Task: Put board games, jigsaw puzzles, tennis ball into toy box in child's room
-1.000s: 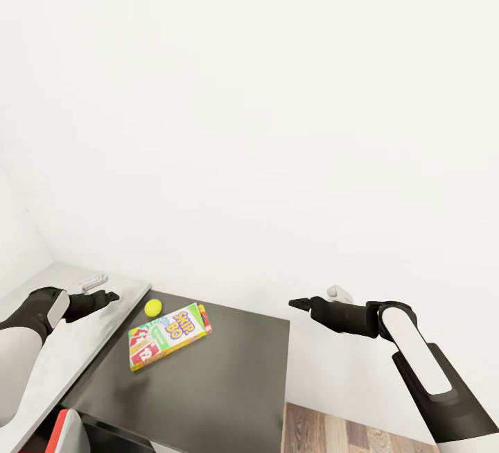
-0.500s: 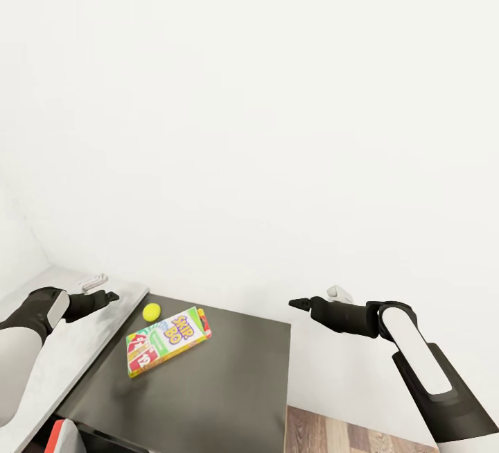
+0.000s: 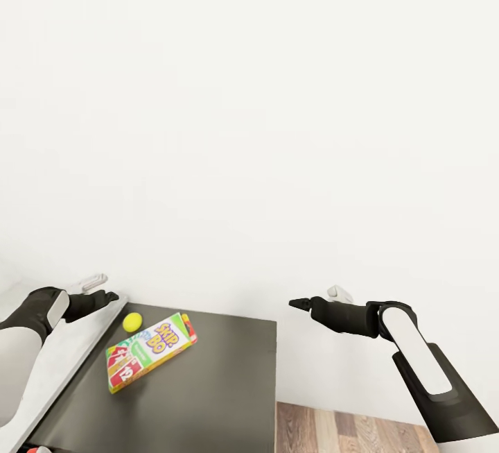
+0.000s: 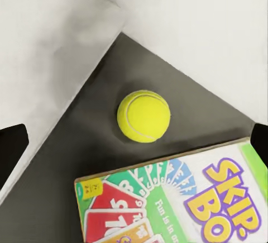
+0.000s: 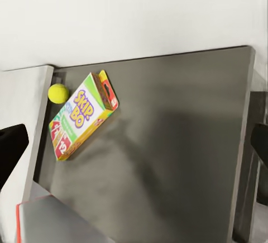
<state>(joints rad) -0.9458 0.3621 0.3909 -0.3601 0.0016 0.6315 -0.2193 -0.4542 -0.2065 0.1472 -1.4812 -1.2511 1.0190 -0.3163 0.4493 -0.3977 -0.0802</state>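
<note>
The black left gripper [image 3: 104, 296] hangs empty with jaws spread above the pale grey surface [image 3: 55, 363]. Just beyond it, a small yellow-green tennis ball [image 4: 143, 115] lies near a white-green "Skip-Bo" board game box [image 3: 147, 350] on the dark surface [image 3: 208, 397]. The right gripper [image 3: 299, 304] hovers empty beside it; its jaws are spread too.

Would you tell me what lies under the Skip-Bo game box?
The Skip-Bo game box lies flat on a dark grey surface, beside the tennis ball. Whatever is directly beneath the box is covered.
</note>
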